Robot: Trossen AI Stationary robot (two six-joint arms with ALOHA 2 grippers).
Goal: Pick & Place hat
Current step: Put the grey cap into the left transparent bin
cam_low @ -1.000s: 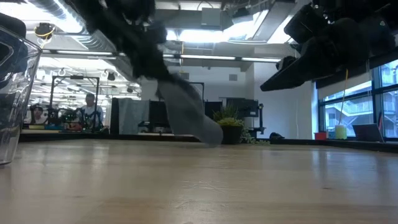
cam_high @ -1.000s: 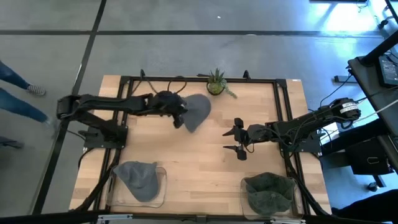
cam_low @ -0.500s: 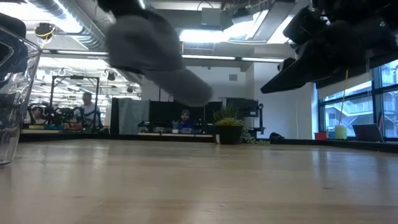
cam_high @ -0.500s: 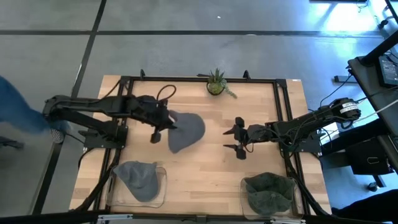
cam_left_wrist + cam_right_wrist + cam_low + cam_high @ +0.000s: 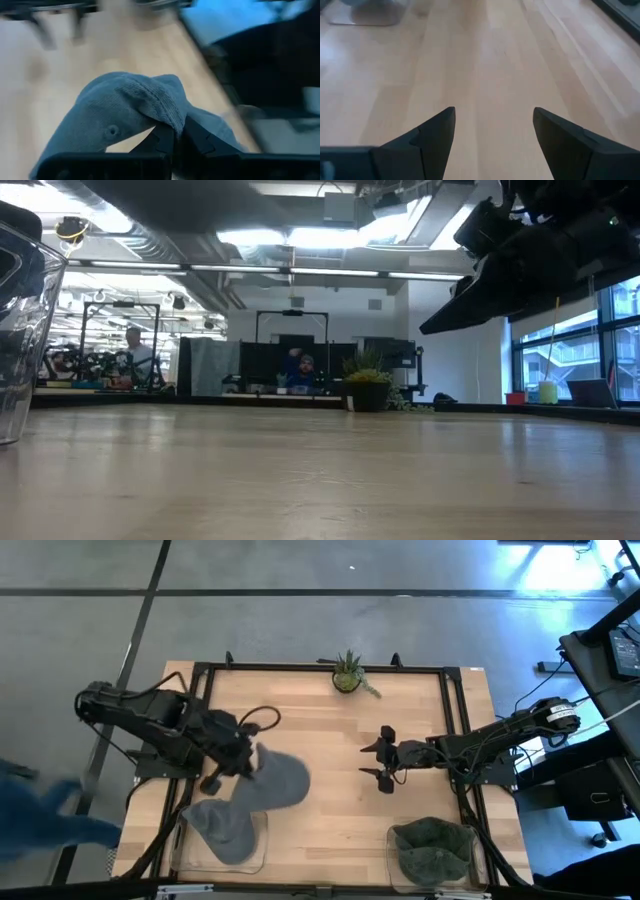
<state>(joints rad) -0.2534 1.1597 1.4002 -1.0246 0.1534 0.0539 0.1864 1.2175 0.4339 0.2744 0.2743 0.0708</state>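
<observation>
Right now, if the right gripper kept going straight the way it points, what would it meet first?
Probably nothing soon: the right gripper, open, points across bare table toward the left gripper and its grey hat. Depth is unclear.

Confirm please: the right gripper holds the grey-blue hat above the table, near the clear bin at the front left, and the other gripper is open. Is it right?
Not quite: the left gripper holds the grey-blue hat, shut on its fabric, as the left wrist view shows. The hat is near the front-left clear bin, and the right gripper, over bare wood, is the open one.
</observation>
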